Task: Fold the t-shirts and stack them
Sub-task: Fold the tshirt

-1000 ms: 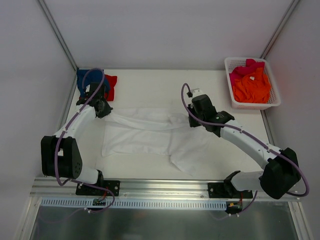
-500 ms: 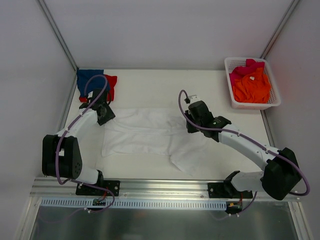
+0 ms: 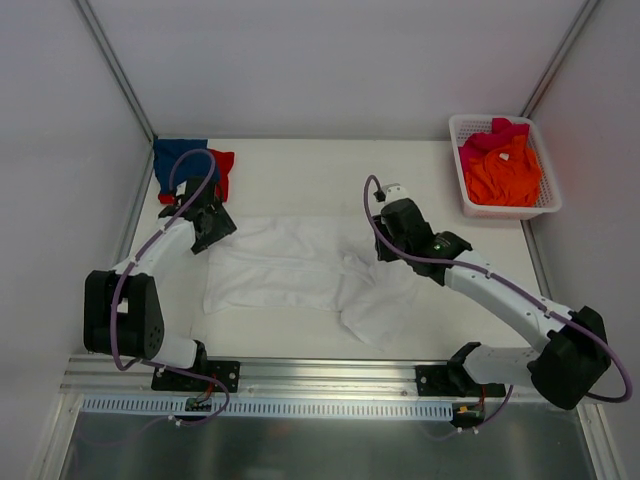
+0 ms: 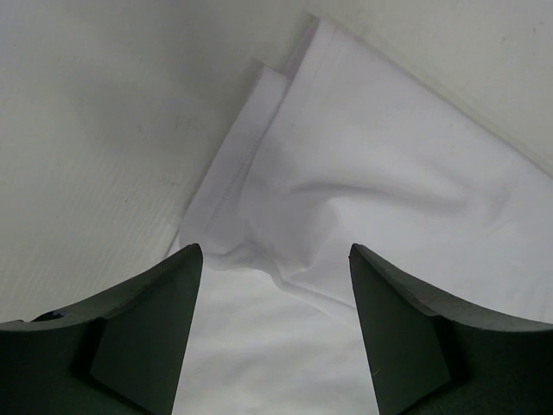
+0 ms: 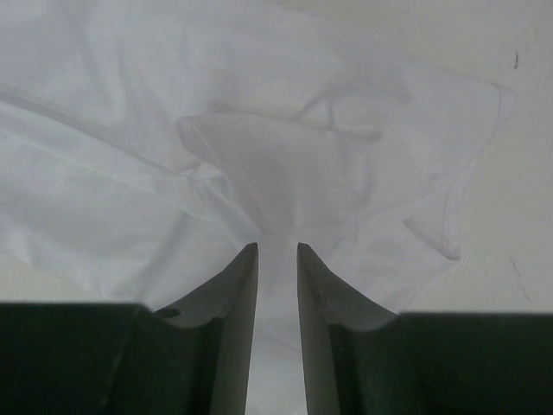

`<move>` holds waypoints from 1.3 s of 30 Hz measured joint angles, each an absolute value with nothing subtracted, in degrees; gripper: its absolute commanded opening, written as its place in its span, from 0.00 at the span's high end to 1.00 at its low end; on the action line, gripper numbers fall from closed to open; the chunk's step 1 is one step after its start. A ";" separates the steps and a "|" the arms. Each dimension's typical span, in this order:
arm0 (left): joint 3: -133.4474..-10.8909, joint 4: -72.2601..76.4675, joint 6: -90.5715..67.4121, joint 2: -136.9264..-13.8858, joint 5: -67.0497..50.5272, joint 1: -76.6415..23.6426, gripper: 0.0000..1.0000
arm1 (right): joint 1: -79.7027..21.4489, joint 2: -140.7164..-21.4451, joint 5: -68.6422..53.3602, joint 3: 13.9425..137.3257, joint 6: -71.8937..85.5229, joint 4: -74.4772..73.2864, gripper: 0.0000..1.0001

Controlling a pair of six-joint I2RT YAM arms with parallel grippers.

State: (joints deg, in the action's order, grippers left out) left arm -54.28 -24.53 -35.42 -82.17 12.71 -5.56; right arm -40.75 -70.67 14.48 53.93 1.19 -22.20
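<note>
Both jaws have just released the white shirt (image 3: 290, 270): left wide, right barely parted. That fold looks laid; more remain.

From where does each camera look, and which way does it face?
Top external: above, behind the robot, facing down on the table; left arm and right arm show.
Left wrist: on the left arm, facing down at the white t-shirt edge; open left gripper shows.
Right wrist: facing down at its rumpled folds; right gripper shows, narrowly parted.
Shared: all see that shirt.
</note>
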 measured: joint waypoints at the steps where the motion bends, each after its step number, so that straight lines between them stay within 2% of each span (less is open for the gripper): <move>1: -54.70 -24.53 -35.40 -82.32 12.73 -5.74 0.30 | -40.75 -70.70 14.94 54.96 0.73 -22.44 0.72; 6: -58.08 -24.38 -35.27 -84.55 12.80 -7.22 0.30 | -40.75 -74.24 15.84 58.48 -0.69 -21.65 0.73; 13: -61.69 -23.88 -34.68 -89.14 12.99 -8.32 0.30 | -40.75 -85.06 14.55 58.87 -0.99 -19.59 0.75; 19: -61.69 -23.83 -33.89 -90.00 13.67 -8.34 0.29 | -40.75 -89.69 12.88 59.02 -0.99 -18.50 0.78; 21: -61.69 -23.86 -33.80 -90.02 13.87 -8.34 0.29 | -40.69 -90.43 12.56 59.42 -1.02 -18.24 0.83; 26: -61.71 -23.83 -33.69 -90.28 13.98 -8.34 0.29 | -40.69 -90.96 11.31 59.88 -0.93 -17.19 0.96; 29: -61.71 -23.86 -33.65 -90.89 13.98 -8.32 0.29 | -40.69 -90.94 10.39 59.86 -0.80 -16.64 0.99; 39: -61.71 -23.86 -33.65 -91.07 13.98 -8.34 0.30 | -44.14 -83.31 10.07 52.21 3.09 -15.70 1.00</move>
